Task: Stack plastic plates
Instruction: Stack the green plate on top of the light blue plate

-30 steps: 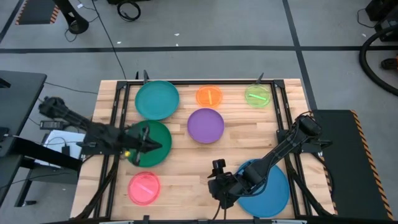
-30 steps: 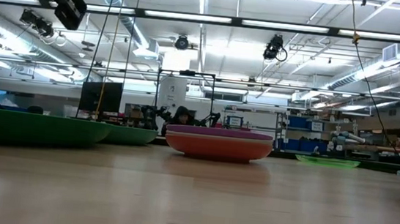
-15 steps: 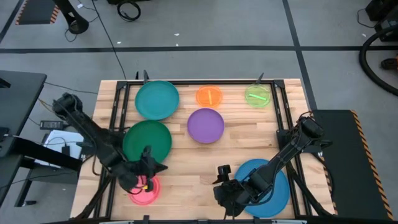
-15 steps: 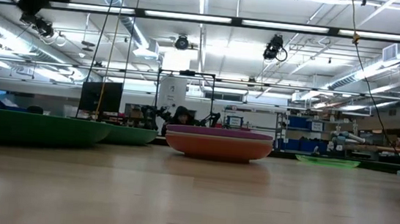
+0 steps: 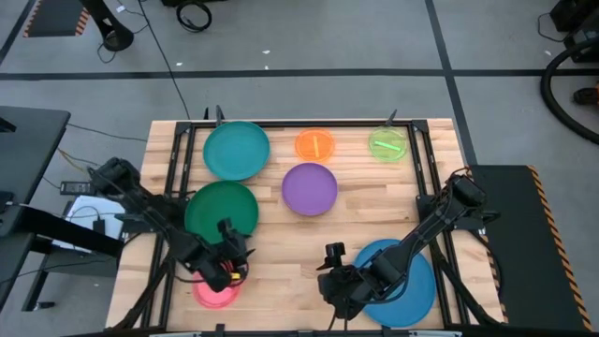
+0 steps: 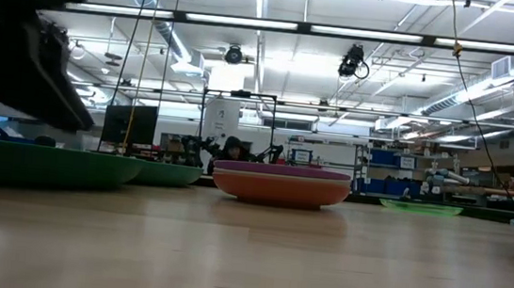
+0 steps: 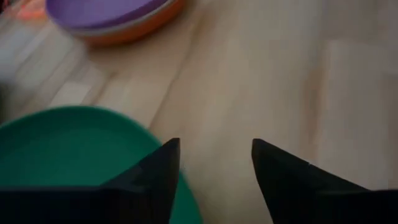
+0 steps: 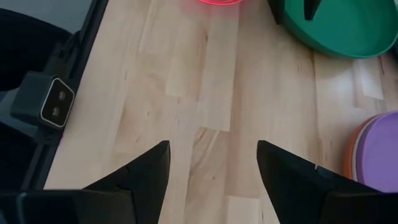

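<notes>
The plates lie flat on the wooden table. At the far side are a teal plate [image 5: 236, 150], a small orange one [image 5: 315, 144] and a lime one [image 5: 387, 144]. A purple plate [image 5: 310, 188] rests on a red-orange plate [image 6: 281, 192]. The dark green plate [image 5: 222, 208] lies left of centre, the pink plate [image 5: 213, 293] near the front left, and the blue plate [image 5: 407, 285] at the front right. My left gripper [image 7: 214, 155] hovers open between the dark green and pink plates. My right gripper [image 8: 211, 162] stands open just left of the blue plate.
A black frame [image 5: 178, 168] runs along the table's left and right sides. Bare wood [image 5: 285, 253] lies between the two grippers. A small camera box [image 8: 55, 99] sits at the table's near edge. Beyond the table is a workshop room.
My left gripper has swung from above the dark green plate toward the table's near edge, over the pink plate, then back a little toward the dark green plate. The plates have stayed in place.
</notes>
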You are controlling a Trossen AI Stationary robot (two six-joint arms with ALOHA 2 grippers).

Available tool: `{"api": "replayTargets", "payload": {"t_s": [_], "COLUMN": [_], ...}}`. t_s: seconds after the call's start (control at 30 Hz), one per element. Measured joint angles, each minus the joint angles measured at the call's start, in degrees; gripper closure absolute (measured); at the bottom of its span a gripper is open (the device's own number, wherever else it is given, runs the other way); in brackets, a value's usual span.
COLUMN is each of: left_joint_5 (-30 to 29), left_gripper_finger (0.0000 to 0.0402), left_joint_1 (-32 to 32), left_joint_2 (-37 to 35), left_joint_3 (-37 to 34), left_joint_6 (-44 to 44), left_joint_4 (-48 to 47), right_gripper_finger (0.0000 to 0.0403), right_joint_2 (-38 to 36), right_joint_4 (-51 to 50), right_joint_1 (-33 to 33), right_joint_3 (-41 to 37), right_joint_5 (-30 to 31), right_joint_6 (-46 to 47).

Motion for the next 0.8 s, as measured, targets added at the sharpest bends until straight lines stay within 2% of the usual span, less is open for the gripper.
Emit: {"api": "replayTargets", "payload": {"t_s": [0.2,0.4,0.57,0.8], "left_joint_5": [1.6,7.1,8.9,9.4], "left_gripper_finger": [0.0193,0.0217,0.0258,0.0345], "left_joint_1": [4.3,7.8,9.3,8.9], "left_joint_2": [3.3,5.4,6.0,5.8], "left_joint_3": [0.0,0.0,0.0,0.6], "left_joint_6": [-4.1,-9.2,-11.0,-16.6], "left_joint_4": [-3.0,-5.2,-6.0,-7.0], "right_gripper_finger": [0.0154,0.0154,0.0154,0.0154], "right_joint_2": [0.0,0.0,0.0,0.0], "right_joint_4": [0.0,0.0,0.0,0.0], "right_joint_1": [0.0,0.0,0.0,0.0], "right_joint_3": [0.0,0.0,0.0,0.0], "right_joint_5": [0.0,-0.1,-0.1,-0.2], "right_joint_6": [0.0,0.0,0.0,0.0]}}
